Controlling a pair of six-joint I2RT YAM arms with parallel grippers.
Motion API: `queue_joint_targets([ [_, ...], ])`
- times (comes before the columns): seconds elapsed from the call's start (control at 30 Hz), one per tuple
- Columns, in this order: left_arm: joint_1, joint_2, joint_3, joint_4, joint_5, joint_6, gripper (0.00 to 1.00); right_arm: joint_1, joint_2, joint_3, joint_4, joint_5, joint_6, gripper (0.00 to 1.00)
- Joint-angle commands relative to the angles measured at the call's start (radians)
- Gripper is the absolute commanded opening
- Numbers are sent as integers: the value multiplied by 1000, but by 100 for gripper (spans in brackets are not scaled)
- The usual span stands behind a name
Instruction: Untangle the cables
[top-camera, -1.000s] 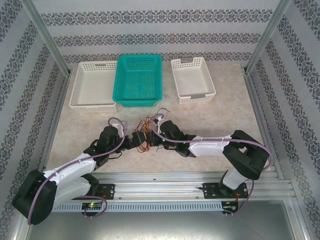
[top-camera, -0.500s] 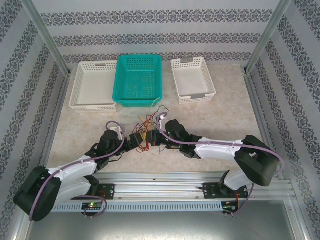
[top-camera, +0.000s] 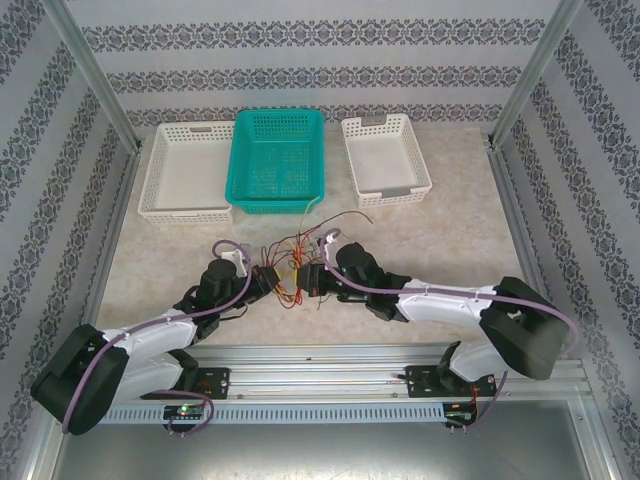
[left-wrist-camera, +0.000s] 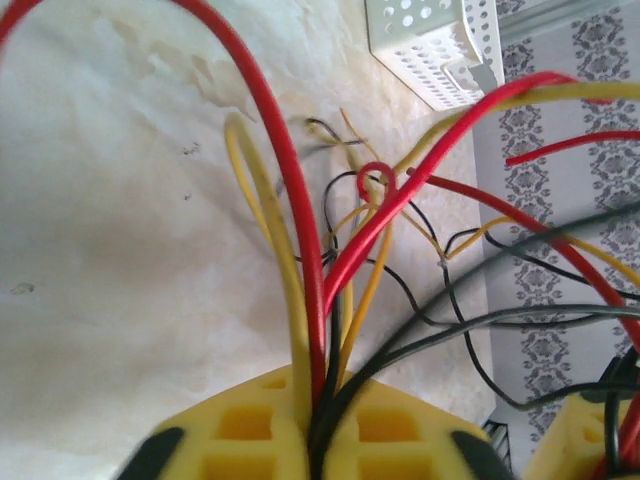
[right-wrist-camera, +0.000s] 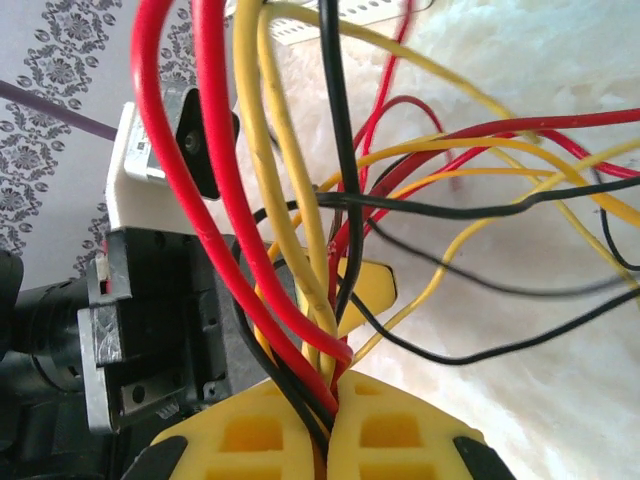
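From the near edge of the table (top-camera: 450, 240), both arms reach inward and meet over its middle, close to each other. The left gripper (left-wrist-camera: 318, 425) has its yellow pads pressed together on a sheaf of red, yellow and black strands that rise from between them. The right gripper (right-wrist-camera: 328, 425) is likewise pinched on its own handful of the same colours. We judge that each holds a different part of the knot, so that drawing the two apart would pull the snarl open. The cables (top-camera: 292, 262) hang as a loose tangle between the two grippers, lifted partly off the surface. Several loops cross one another, and a few free ends trail toward the far side. Beyond them, along the far edge, stand a white basket (top-camera: 150, 170) on the left, a teal basket (top-camera: 280, 112) in the middle and another white basket (top-camera: 378, 121) on the right. These are probably there to take the separated wires.
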Motion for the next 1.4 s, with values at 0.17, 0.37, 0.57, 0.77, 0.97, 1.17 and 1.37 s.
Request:
queue_joint_targets([
  [0.17,-2,-14,-26,-43,-81,14,0,-34,-208,-122,-41,158,1,0],
  [0.37,-2,-69,-36,-109,-125,13,0,-72,-398,-250,-86,291,56,0],
  [0.57,-3,-154,-43,-211,-201,-2,0,-97,-627,-372,-192,414,103,0],
  [0.77,-2,-226,-47,-316,-292,-48,0,-105,-830,-427,-334,523,163,0],
  [0.97,-2,-191,-16,-319,-311,-70,0,-107,-837,-428,-350,489,152,27],
  [1.17,-13,-87,75,-354,-295,3,0,-121,-850,-357,-456,460,100,49],
  [1.37,-134,-3,203,-422,-326,172,0,-135,-647,-211,-480,290,36,54],
])
